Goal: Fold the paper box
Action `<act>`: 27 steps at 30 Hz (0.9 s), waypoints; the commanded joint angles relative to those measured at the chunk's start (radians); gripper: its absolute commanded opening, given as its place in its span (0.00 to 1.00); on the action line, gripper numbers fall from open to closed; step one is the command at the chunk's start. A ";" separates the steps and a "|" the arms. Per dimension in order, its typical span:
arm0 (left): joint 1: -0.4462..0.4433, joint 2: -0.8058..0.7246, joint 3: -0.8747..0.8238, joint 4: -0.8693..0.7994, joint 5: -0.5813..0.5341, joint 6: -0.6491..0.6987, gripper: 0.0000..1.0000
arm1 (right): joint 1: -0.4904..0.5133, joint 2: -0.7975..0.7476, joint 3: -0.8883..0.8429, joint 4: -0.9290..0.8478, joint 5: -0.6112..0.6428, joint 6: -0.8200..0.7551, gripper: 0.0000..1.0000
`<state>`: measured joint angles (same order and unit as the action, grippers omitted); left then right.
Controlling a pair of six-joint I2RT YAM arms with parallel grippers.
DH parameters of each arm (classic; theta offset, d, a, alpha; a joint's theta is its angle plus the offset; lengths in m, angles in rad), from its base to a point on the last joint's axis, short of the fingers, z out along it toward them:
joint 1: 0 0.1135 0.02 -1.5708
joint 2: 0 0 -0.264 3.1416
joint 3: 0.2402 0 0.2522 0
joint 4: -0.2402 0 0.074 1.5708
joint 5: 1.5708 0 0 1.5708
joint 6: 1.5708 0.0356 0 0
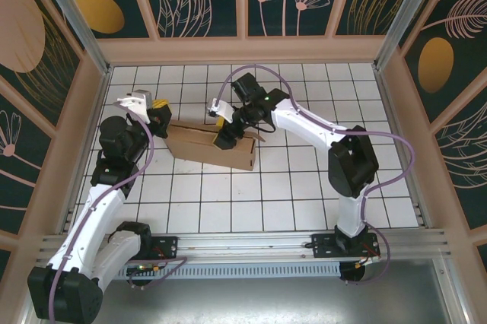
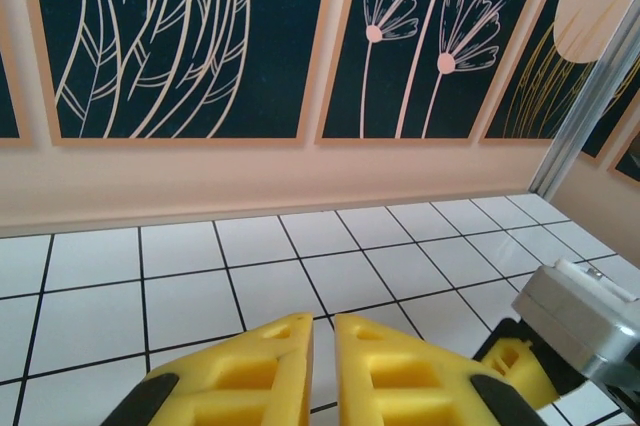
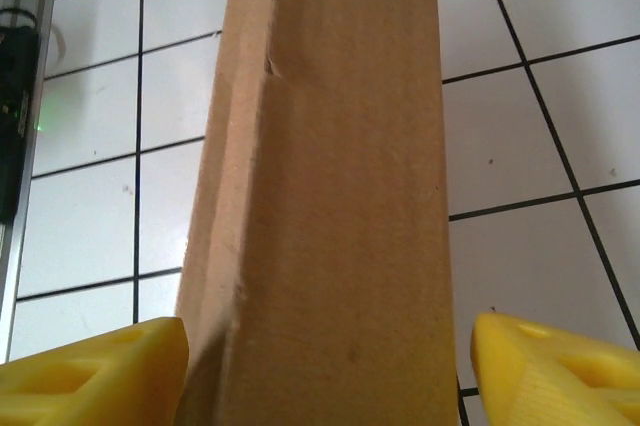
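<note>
Straddling the paper box [image 1: 199,146], right pincer [image 3: 322,371] spread, left pincer [image 2: 322,358] closed, nearby

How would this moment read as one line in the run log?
paper box: lying on table | left gripper: shut, empty, near box's left end | right gripper: open, straddling box

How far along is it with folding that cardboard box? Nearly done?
Mostly done, it seems: the paper box lies on the tiles as a closed, long shape. In hand: the right pincer straddles it, open, a finger on either side. The left pincer is shut, empty and facing the wall. Left: perhaps pressing the top down and tucking the ends; whether they are tucked isn't visible.
</note>
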<state>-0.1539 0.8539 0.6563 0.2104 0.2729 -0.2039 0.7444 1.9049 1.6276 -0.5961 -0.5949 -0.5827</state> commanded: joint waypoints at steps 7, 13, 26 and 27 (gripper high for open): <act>-0.007 -0.012 -0.007 0.044 -0.011 -0.015 0.14 | 0.009 0.025 0.000 -0.051 0.098 -0.049 0.35; -0.007 -0.009 -0.005 0.041 -0.020 -0.011 0.14 | -0.014 -0.005 -0.042 -0.025 0.215 -0.089 0.28; -0.006 0.013 0.010 0.030 -0.027 0.018 0.15 | -0.027 -0.088 -0.106 0.012 0.169 -0.085 0.57; -0.006 0.014 0.012 0.030 -0.025 0.018 0.15 | -0.030 -0.090 -0.100 0.009 0.146 -0.076 0.62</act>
<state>-0.1539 0.8669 0.6559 0.2241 0.2504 -0.2024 0.7212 1.8294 1.5482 -0.5255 -0.4244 -0.6727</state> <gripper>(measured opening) 0.146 0.604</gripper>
